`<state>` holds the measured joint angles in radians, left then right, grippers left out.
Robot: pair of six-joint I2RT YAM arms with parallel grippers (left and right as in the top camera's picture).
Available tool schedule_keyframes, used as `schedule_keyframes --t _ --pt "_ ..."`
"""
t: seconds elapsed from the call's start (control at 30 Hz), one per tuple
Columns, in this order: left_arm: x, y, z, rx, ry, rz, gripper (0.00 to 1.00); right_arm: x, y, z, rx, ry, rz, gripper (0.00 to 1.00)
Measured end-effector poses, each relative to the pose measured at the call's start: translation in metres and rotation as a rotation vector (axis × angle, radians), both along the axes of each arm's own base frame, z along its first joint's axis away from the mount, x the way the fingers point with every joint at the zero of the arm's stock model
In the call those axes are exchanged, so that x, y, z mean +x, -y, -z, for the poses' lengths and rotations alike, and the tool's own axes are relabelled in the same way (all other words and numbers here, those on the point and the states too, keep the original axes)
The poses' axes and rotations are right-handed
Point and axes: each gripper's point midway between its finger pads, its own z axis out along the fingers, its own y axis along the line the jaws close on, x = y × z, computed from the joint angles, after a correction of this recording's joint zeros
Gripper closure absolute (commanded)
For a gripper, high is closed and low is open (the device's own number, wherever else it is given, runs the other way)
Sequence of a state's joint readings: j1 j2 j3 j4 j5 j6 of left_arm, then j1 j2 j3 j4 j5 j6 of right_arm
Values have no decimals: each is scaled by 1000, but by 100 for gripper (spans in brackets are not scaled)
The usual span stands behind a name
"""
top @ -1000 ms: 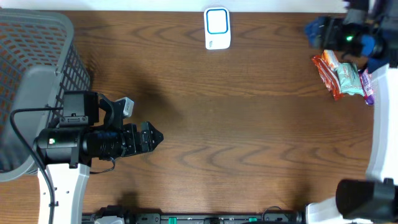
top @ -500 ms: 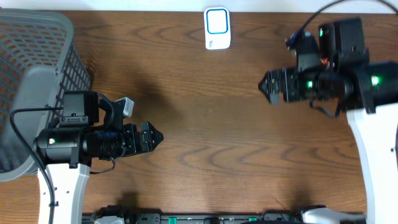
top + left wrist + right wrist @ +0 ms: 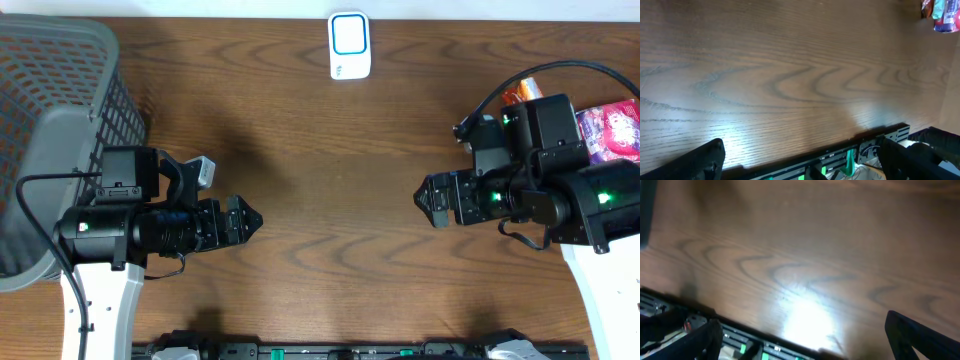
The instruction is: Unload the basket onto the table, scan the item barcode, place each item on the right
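Far left, basket; beside it, left fingers spread wide and empty over bare tabletop. Centre, at the far edge: scanner, nothing near it. Right fingers likewise apart and empty, pointing inward, away from the packets at the right edge, half hidden under that arm. Likely trouble: arm or cable nudging the pile on a reach back, two packets grabbed together, or a barcode held facing away from the scanner.

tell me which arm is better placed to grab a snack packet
Right. The snack packets lie on the same side as the right gripper, which is open and empty; the left gripper sits far off by the basket.
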<state>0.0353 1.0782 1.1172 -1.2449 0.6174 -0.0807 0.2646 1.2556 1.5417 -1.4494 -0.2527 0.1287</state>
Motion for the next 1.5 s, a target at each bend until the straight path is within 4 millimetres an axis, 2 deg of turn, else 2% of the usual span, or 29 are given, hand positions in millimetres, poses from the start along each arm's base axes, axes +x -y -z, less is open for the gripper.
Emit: schedule_keyframes --t 0.1,0.47,0.57,0.67,0.87,0.97,1.07,1.23,1.5 --pt "0 0 0 0 0 0 2 -6 2 3 -6 -29 2 1" --pt "0 0 0 0 0 0 2 -6 3 3 -12 -28 7 1" --pt "0 0 0 0 0 0 2 -1 1 5 -9 -12 5 1" --pt "0 0 0 0 0 0 2 14 -2 12 -1 37 -6 1" --pt "0 0 0 0 0 0 2 48 -12 32 39 313 -66 1" --pt "0 0 0 0 1 0 2 52 -15 38 72 496 -85 1" --pt "0 0 1 1 1 0 2 49 -13 50 109 663 -92 1" --pt "0 0 1 3 -3 -1 2 38 3 78 134 846 -62 1" --pt "0 0 1 3 -4 -1 2 21 17 79 165 1105 -43 1"
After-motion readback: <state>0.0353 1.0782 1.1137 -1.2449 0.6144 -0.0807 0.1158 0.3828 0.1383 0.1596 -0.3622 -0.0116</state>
